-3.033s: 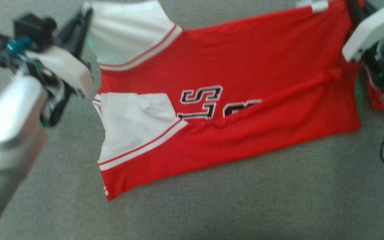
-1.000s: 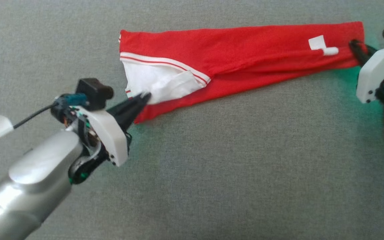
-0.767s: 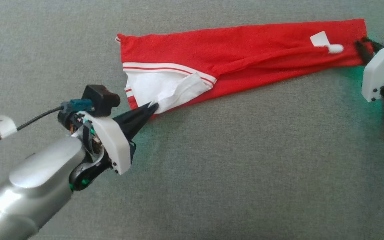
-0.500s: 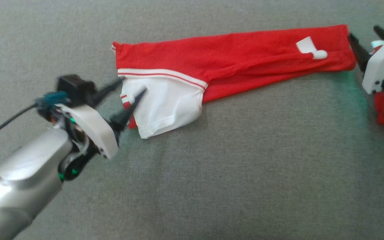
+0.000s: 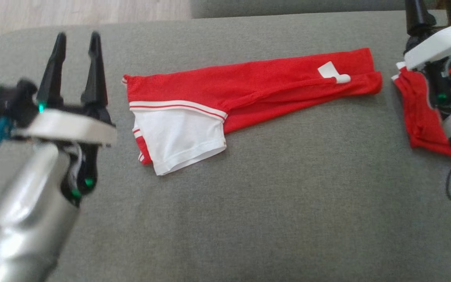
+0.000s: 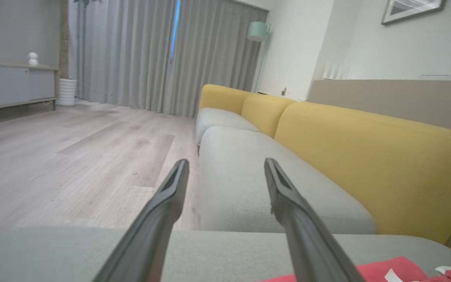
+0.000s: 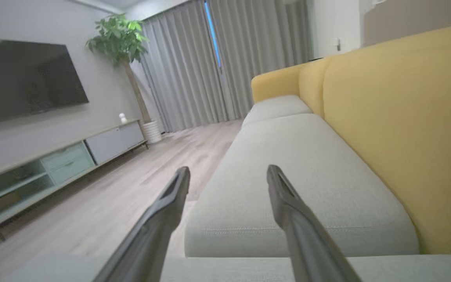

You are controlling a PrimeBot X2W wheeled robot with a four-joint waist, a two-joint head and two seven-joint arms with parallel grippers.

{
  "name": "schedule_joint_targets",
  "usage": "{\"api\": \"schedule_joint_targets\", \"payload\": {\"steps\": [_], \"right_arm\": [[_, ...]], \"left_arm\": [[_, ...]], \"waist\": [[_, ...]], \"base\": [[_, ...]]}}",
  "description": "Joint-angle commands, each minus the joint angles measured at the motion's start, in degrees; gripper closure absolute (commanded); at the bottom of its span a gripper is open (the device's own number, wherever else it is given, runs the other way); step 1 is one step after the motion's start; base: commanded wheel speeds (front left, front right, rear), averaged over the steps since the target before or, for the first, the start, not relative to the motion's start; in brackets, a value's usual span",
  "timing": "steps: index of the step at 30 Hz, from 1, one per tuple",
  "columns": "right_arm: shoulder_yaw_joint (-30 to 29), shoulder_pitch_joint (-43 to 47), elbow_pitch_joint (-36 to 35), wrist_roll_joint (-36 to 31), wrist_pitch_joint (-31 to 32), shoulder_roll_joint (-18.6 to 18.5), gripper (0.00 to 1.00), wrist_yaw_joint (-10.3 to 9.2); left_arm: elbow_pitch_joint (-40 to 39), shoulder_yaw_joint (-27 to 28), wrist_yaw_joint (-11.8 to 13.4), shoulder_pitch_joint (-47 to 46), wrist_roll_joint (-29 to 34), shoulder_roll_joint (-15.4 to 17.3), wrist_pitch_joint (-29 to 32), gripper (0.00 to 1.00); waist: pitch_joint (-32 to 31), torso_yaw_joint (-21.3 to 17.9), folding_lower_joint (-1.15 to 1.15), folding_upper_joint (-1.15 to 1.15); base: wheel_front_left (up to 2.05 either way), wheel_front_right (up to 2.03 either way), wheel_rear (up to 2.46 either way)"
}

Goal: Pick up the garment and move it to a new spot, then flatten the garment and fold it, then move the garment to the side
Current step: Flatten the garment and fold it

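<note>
Over a grey sofa seat (image 5: 249,219), the robot's left gripper (image 5: 76,39) hovers at the cushion's left end. Its jaws are spread wide and empty, and its dark fingers point away from the robot. At the far right, the right gripper (image 5: 435,9) is likewise spread wide and grips nothing. Between them lies the garment (image 5: 257,84), a red jersey folded into a long narrow strip, flat on the cushion and clear of both grippers. Its white panel (image 5: 178,137), edged in red-and-white trim, faces the left arm, and a small white tag (image 5: 329,70) shows near the right end. A separate bunch of red cloth (image 5: 419,113) sits just beside the right arm. Beyond stretch more grey cushions (image 6: 249,172), a yellow backrest (image 6: 366,156), wood floor (image 6: 73,156) and grey curtains (image 6: 151,58).
</note>
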Motion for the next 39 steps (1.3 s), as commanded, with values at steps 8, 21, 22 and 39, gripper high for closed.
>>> {"api": "schedule_joint_targets", "payload": {"steps": [8,21,22,39], "right_arm": [[-19.11,19.81,-15.35,-15.55,-0.61,10.65,0.0,0.21],[-25.68,33.34,-22.48,-27.96,-0.62,20.41,0.0,0.21],[-25.84,33.15,-22.48,-28.19,-0.62,20.5,0.0,0.21],[-41.77,16.22,-5.57,-35.87,8.19,16.35,0.0,0.21]], "left_arm": [[-5.64,17.47,-3.01,14.74,13.79,-8.51,-0.5,0.0],[-3.88,28.77,-11.77,22.07,27.75,-19.42,-0.51,0.0],[-3.66,29.16,-12.18,21.94,28.31,-19.75,-0.51,0.0],[-1.85,29.32,-14.54,17.33,30.78,-22.4,-0.51,0.0]], "waist": [[-1.52,-1.05,0.01,0.0],[-0.38,-0.71,0.01,0.0],[-0.21,-0.6,0.01,0.0],[7.12,5.46,0.01,0.0]], "base": [[0.0,0.0,0.0],[0.0,0.0,0.0],[0.0,0.0,0.0],[0.0,0.0,0.0]]}}
